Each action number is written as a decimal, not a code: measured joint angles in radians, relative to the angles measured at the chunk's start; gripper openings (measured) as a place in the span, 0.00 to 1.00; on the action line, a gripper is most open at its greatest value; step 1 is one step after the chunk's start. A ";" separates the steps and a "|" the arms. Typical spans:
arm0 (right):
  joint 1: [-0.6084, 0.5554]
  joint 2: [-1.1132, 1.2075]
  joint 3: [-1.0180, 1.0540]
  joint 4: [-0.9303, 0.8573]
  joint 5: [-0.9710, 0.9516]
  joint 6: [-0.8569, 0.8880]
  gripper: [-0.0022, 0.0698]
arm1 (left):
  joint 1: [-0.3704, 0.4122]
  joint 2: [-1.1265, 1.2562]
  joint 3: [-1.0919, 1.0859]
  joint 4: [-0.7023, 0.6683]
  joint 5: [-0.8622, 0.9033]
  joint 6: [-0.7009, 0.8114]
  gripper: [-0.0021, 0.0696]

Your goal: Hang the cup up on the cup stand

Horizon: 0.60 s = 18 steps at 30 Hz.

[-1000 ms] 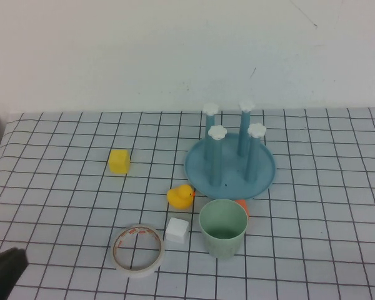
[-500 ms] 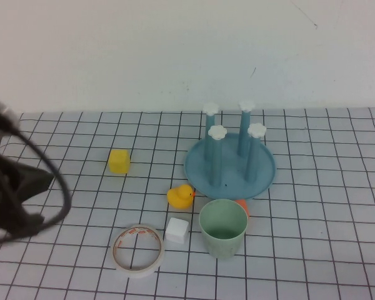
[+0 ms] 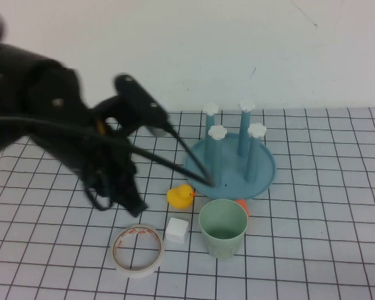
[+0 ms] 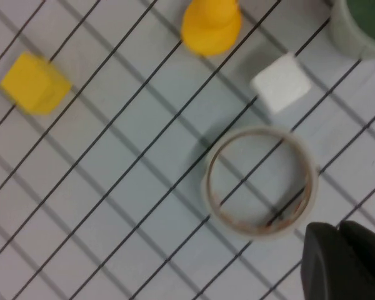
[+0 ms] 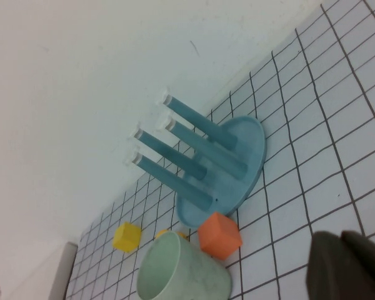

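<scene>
Standing upright and mouth-up on the gridded table (image 3: 337, 250), the cup (image 3: 223, 228) sat near the front, just in front of the cup stand (image 3: 231, 164) — a blue dish with four white-capped posts. An orange cube (image 5: 219, 235) lay between the two, touching or nearly touching the cup. To the cup's left were a white cube (image 3: 177, 230), a roll of tape (image 3: 137, 249) and, a little farther back, a yellow duck (image 3: 180, 196); a yellow cube (image 4: 35, 82) lay well apart on the left. The left gripper (image 4: 347, 261) hung above the table over the left half, near the tape roll, its fingers clenched on nothing. The right gripper (image 5: 349, 267) — seen only in its own wrist view — was likewise clamped together and empty, well apart from the cup.
</scene>
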 joint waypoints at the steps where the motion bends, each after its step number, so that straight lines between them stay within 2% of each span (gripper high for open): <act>1: 0.000 0.000 0.000 0.000 0.000 0.000 0.03 | -0.022 0.028 -0.021 0.011 0.000 -0.019 0.03; 5: 0.000 0.000 0.000 0.000 0.005 -0.002 0.03 | -0.079 0.135 -0.102 0.016 0.002 -0.068 0.03; 10: 0.000 0.000 0.000 0.000 0.009 -0.007 0.03 | -0.087 0.256 -0.180 -0.044 0.014 -0.085 0.06; 13: 0.000 0.000 0.000 0.000 0.011 -0.030 0.03 | -0.087 0.313 -0.213 -0.108 0.014 -0.087 0.21; 18: 0.000 0.000 0.000 0.000 0.013 -0.046 0.03 | -0.087 0.400 -0.252 -0.204 0.007 -0.087 0.62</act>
